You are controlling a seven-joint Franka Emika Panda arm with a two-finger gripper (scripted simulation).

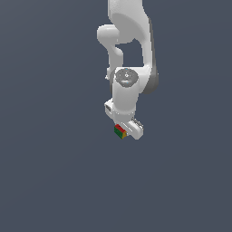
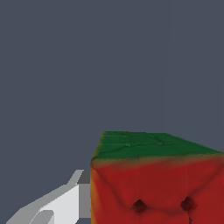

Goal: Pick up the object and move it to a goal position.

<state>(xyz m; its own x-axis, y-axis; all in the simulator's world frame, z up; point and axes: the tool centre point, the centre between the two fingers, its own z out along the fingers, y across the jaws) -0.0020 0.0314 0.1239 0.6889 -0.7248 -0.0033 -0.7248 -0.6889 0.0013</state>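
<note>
- The big white arm (image 1: 129, 45) reaches down over plain gray ground.
- Its claw (image 1: 125, 130) looks clenched on the cube (image 1: 120, 131), which sits at its tip.
- Grabbing looks done.
- Carrying it to the goal is left; no goal shows.

cube (image 1: 120, 131): red, green, yellow faces; red face has dark dots, green top shades into it
gripper (image 1: 128, 130): white
finger (image 2: 65, 203): white, grey inner pad
arm (image 1: 129, 41): white, grey joint cap
background: flat slate grey-blue
</note>
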